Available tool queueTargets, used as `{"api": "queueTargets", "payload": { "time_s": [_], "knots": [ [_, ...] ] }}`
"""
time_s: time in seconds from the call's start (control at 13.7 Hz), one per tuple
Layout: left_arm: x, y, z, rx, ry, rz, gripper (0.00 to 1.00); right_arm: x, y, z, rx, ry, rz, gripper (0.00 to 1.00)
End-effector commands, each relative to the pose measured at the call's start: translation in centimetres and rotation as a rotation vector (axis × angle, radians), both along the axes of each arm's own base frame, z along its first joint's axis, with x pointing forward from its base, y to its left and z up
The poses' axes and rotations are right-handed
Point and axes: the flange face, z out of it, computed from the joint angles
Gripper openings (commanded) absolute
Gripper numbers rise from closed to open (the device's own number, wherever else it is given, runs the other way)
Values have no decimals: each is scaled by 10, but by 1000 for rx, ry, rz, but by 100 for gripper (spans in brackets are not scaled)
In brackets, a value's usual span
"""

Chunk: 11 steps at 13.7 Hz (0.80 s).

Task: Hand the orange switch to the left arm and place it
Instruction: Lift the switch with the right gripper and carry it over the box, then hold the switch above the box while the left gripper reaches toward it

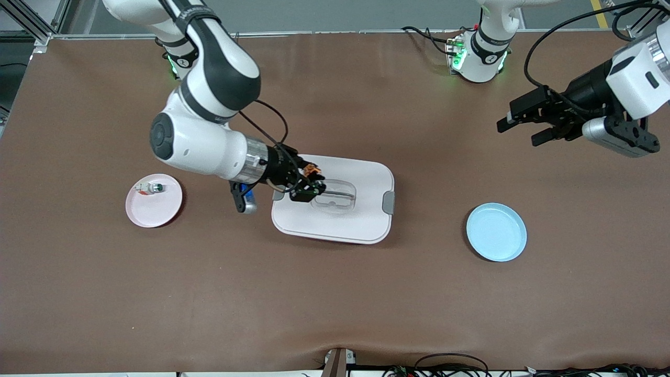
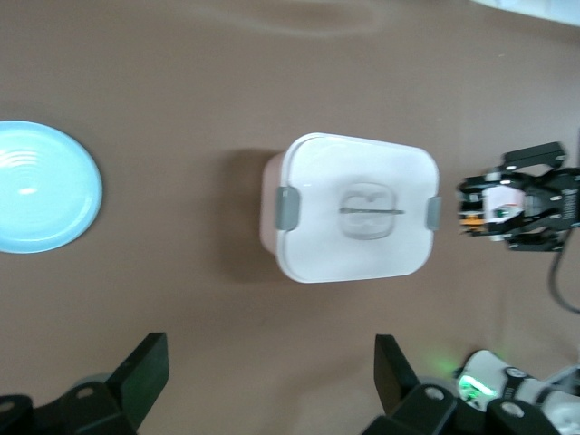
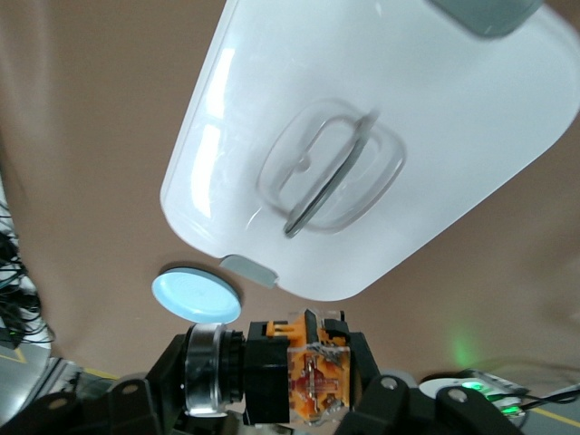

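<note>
The right claw point(image 1: 310, 184) sits left of the frame's centre in the front view, in the air over the edge of the box point(image 1: 361, 220) that lies toward the right arm's end of the desk point(image 1: 335, 293). Its fingers are closed on the orange switch point(image 1: 312, 168), which shows as a small orange-and-black piece at the claw's tip, just above the lid.

In the right wrist view the switch point(image 3: 294, 367) lies crosswise between the fingers point(image 3: 385, 403), at the bottom centre of the frame. Its long axis runs side to side there: a round metal-ringed end points toward the lower left, then the black body, then an orange block at the other end. In the left wrist view the same claw point(image 2: 507, 207) appears at the right edge, beside the box's grey latch point(image 2: 433, 212).

The box rests flat in the middle of the desk, lid on, its clear recessed handle point(image 1: 337, 195) facing up.

The left claw point(image 1: 528, 124) hangs in the upper right of the front view, well above the desk and apart from everything, its fingers point(image 2: 145, 367) spread wide and holding nothing.

A blue plate point(image 1: 496, 232) lies at lower right of centre. A pink plate point(image 1: 157, 209) lies at left, carrying a small green-capped switch point(image 1: 152, 187).
</note>
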Motion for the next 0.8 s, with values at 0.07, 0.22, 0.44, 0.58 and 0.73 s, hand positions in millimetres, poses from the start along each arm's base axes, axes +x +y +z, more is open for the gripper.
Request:
{"api": "queueTargets", "payload": {
  "time_s": [0.07,0.22,0.44,0.58,0.73],
  "knots": [
    [10,-29,-20,-88,-2,9,100,12,45,8,53,13,-117,0],
    [12,-51,-44,-153,-11,43,100,10,68,11,77,12,-154,0],
    [18,-77,-70,-197,-47,53,100,11,89,9,117,-8,-245,0],
    [24,-92,-83,-207,-68,31,100,10,99,12,132,15,-284,0],
    [29,-103,-98,-215,-85,1,100,9,112,24,164,35,-323,0]
  ]
}}
